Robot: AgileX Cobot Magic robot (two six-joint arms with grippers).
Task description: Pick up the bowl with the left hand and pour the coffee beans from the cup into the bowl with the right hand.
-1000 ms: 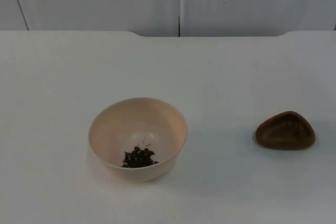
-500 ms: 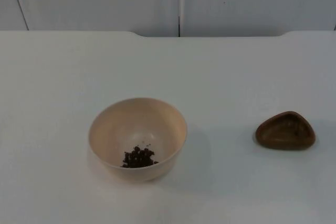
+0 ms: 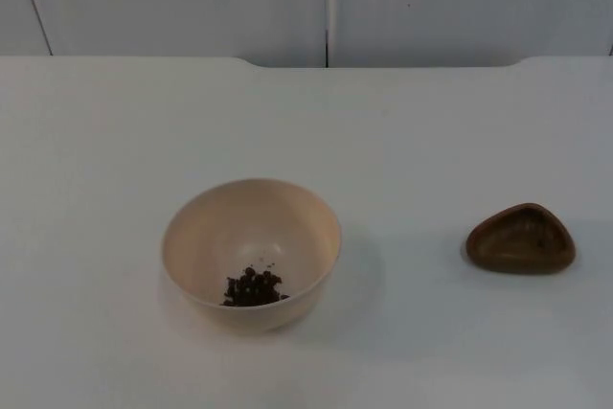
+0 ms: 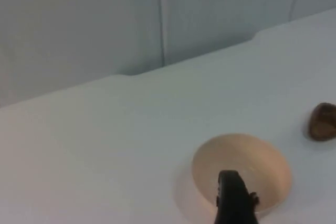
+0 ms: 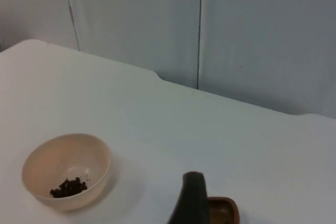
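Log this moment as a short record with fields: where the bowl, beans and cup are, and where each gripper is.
bowl: cream bowl upright on the white table, not held
coffee beans: small dark pile inside the bowl, on the near side of its floor
cup: brown wooden cup on the table to the bowl's right, apart from it; looks empty
left gripper: raised above the table, short of the bowl
right gripper: raised above the table, short of the cup

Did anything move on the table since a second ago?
No, nothing visibly changed. The cream bowl sits in the same spot on the white table with the coffee beans in it, and the small brown cup still rests off to its side.
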